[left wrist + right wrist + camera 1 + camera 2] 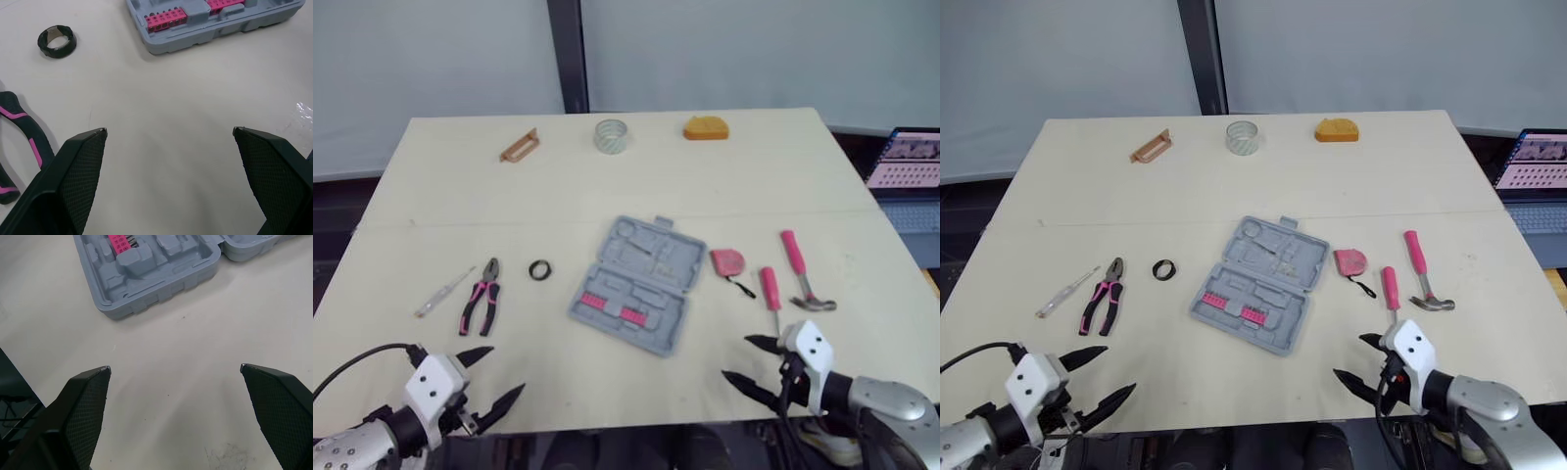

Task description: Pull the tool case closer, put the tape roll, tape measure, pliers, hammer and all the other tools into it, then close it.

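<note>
The grey tool case (pixel 637 286) lies open mid-table, with pink bit holders (pixel 166 18) in its near half. To its left lie a small black tape roll (pixel 540 270), pink-handled pliers (pixel 481 297) and a clear-handled screwdriver (pixel 440 293). On its right are a pink tape measure (pixel 726 261), a pink screwdriver (pixel 771 292) and a pink-handled hammer (pixel 800 271). My left gripper (pixel 493 376) is open at the table's near-left edge, holding nothing. My right gripper (pixel 745 360) is open at the near edge, just short of the pink screwdriver, with nothing in it.
Along the far side of the table sit a tan handle-shaped piece (pixel 520 146), a clear tape roll (pixel 611 135) and an orange block (pixel 706 127). A laptop (pixel 908 163) stands off the table's right edge. Bare tabletop (pixel 597 377) lies between my grippers.
</note>
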`<state>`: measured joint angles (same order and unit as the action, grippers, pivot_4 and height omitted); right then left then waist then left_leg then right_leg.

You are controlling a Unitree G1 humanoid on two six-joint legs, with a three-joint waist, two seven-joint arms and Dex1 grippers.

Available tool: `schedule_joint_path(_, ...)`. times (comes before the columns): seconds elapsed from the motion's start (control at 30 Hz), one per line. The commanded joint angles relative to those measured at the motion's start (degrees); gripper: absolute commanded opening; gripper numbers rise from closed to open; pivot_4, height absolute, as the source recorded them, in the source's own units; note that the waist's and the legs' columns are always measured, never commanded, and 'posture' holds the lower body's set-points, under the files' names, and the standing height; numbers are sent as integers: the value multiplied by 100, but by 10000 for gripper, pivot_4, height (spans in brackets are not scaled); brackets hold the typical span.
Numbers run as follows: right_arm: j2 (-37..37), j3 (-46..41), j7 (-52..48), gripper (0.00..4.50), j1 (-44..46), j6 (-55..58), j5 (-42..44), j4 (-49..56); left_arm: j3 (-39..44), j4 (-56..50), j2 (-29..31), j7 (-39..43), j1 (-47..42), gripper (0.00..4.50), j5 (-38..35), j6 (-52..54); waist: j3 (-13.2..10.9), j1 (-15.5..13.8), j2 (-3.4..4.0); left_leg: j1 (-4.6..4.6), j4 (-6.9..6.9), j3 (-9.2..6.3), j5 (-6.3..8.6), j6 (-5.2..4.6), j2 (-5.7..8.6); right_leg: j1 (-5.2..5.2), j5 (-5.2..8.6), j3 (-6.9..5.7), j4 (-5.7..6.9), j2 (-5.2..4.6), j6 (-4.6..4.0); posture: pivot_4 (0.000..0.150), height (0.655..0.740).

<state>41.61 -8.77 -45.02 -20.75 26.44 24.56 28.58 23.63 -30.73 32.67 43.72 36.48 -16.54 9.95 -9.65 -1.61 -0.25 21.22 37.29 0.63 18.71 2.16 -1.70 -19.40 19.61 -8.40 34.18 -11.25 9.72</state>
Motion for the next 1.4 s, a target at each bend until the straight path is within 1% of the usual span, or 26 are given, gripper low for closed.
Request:
schedule_joint_path(0.03, -44, 11, -19, 45000, 20, -47, -1, -3, 4, -26, 57, 31, -11, 44341, -42, -17, 0, 1, 0, 0, 0, 0, 0, 0, 0, 0, 0, 0, 0, 0, 0, 1500, 7400)
schedule_joint_path(0.23, -55, 39, -17, 45000, 85, -42, -34, -25, -13, -24, 47, 9, -55, 44341, -68, 62, 0, 0, 0, 0, 0, 0, 0, 0, 0, 0, 0, 0, 0, 0, 0, 1500, 7400)
schedule_joint_path(0.37, -84, 49, -1, 45000, 152, -39, -28, -42, 49, -121, 45, 84, -198, 44341, -451, 337, 0, -6, 0, 0, 1, 0, 0, 0, 0, 0, 0, 0, 1, 0, 0, 1500, 7400)
schedule_joint_path(0.4, -98, 47, 3, 42533, 168, -46, -26, -49, 49, -155, 52, 53, -272, 39267, -535, 454, 0, -6, 0, 0, 2, 0, 0, 0, 0, 0, 0, 0, 1, 0, 0, 1500, 7400)
schedule_joint_path(0.43, -116, 41, 17, 39688, 190, -52, -26, -58, 31, -170, 78, 5, -378, 36727, -560, 556, 0, -5, 0, 0, 2, 0, 0, 0, 0, 1, 0, 0, 1, 0, 0, 1500, 7400)
schedule_joint_path(0.47, -135, 37, 34, 36595, 217, -56, -27, -67, -4, -169, 113, -41, -522, 32452, -585, 663, 0, -5, 0, 0, 2, -1, 0, 0, 0, 1, 0, 0, 1, 0, 0, 1500, 7400)
schedule_joint_path(0.53, -165, 41, 56, 27034, 280, -54, -37, -78, -87, -137, 187, -132, -842, 22711, -588, 887, 0, -10, 0, -1, 3, -1, 0, 0, 0, 1, 0, 0, 4, 0, 0, 1500, 7400)
schedule_joint_path(0.57, -176, 43, 62, 21340, 311, -47, -40, -81, -123, -116, 224, -162, -976, 17077, -590, 984, 0, -11, 0, -1, 5, -1, 0, 0, 0, 1, 0, 0, 5, 0, 0, 1500, 7400)
schedule_joint_path(0.6, -197, 47, 85, 17602, 376, -23, -33, -84, -182, -72, 262, -216, -1214, 13222, -618, 1114, 0, -3, 0, -1, 6, -1, 0, 0, 0, 1, 0, 0, 6, 0, 0, 1500, 7400)
schedule_joint_path(0.63, -213, 51, 107, 12527, 438, 7, -27, -86, -231, -35, 298, -258, -1408, 7610, -638, 1225, 0, 1, 0, -1, 6, -1, 0, 0, 0, 2, 0, 0, 5, 0, 0, 1500, 7400)
schedule_joint_path(0.7, -244, 82, 189, 2792, 619, 76, -42, -102, -377, 143, 351, -339, -1935, 0, -679, 1445, 0, -1, 0, -2, 5, -2, 0, 0, 0, 1, 0, 0, 7, 0, 0, 1500, 7400)
schedule_joint_path(0.73, -264, 100, 246, 748, 712, 122, -53, -118, -449, 260, 375, -370, -2170, 0, -659, 1530, 1, 4, 1, -2, 5, -2, 0, 0, 0, 1, 0, 0, 11, 0, 0, 1500, 7400)
schedule_joint_path(0.93, -407, 187, 572, 748, 1324, 510, -101, -241, -972, 1244, 505, -443, -3552, 0, -470, 1862, 1, 11, 2, -3, 9, -1, -1, 1, 0, -3, 0, 0, 19, 0, 0, 1500, 7400)
schedule_joint_path(1.07, -490, 312, 695, 748, 1782, 888, -77, -367, -1532, 2206, 485, -394, -4583, 0, -150, 1806, 1, 10, 2, -2, 12, 0, -1, 1, 0, -7, 0, -1, 27, 0, 1, 1500, 7400)
schedule_joint_path(1.2, -580, 526, 803, 748, 2099, 1054, -192, -506, -1957, 3196, 312, -482, -5364, 0, 170, 1819, 1, 30, 2, -4, 11, 1, -1, 1, 1, -11, 0, -4, 34, 0, 1, 1500, 7400)
schedule_joint_path(1.4, -672, 719, 944, 748, 2410, 1102, -414, -765, -2421, 4408, 34, -277, -6316, 0, 420, 1692, 1, 30, 0, 0, 14, 3, -1, 1, 1, -15, -1, -9, 40, -1, 1, 1500, 7400)
